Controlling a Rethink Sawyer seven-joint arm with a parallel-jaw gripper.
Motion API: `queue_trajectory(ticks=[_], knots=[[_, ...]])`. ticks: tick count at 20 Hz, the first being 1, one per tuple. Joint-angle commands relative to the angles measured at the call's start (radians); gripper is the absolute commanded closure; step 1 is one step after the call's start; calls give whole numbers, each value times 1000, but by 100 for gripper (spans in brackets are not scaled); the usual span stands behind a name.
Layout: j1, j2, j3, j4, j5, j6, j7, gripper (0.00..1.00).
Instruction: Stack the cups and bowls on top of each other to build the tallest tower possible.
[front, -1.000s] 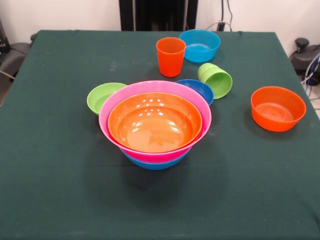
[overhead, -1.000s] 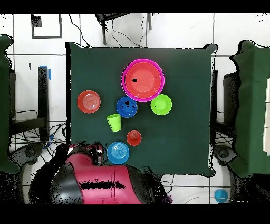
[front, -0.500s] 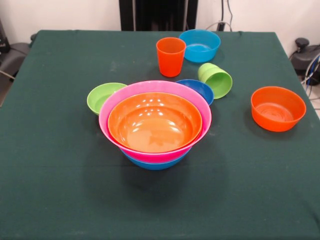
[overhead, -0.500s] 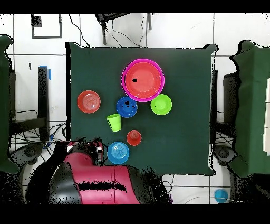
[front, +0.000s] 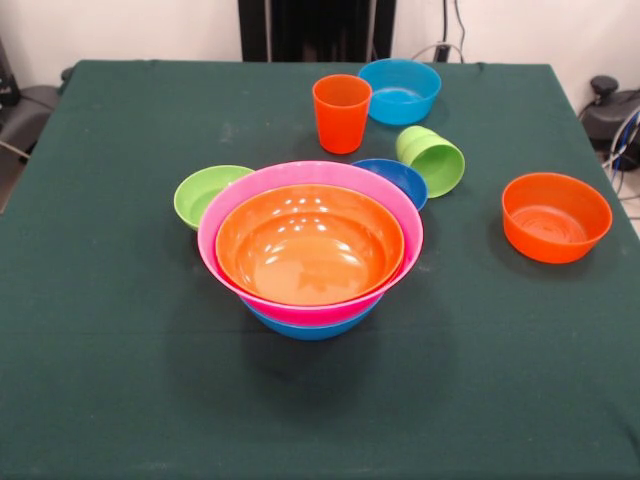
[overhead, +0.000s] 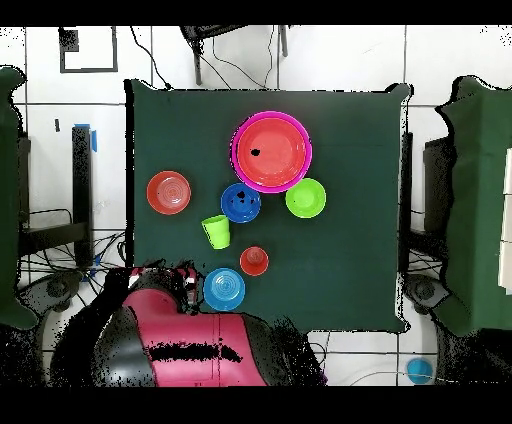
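The tower stands mid-table: a large orange bowl (front: 310, 245) nested in a pink bowl (front: 215, 225), which sits in a blue bowl (front: 310, 327); it also shows in the overhead view (overhead: 271, 152). A small lime-green bowl (front: 205, 193) and a small blue bowl (front: 400, 178) touch its far rim. The lime-green cup (front: 432, 160) lies on its side. The orange cup (front: 341, 113) stands upright next to a blue bowl (front: 399, 90). An orange bowl (front: 555, 216) sits alone. The gripper (overhead: 184, 287) is drawn back at the table edge beside that blue bowl (overhead: 224, 289).
The red and black arm (overhead: 180, 345) bulks over the table's robot-side edge in the overhead view. The green tablecloth (front: 120, 330) covers the table. Chairs and cables stand around the table.
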Motion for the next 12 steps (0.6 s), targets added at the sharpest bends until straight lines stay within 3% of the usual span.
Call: queue_trajectory(ticks=[1, 12], knots=[[19, 24, -12, 32, -53, 104, 84, 0], [21, 20, -14, 33, -55, 112, 85, 0]])
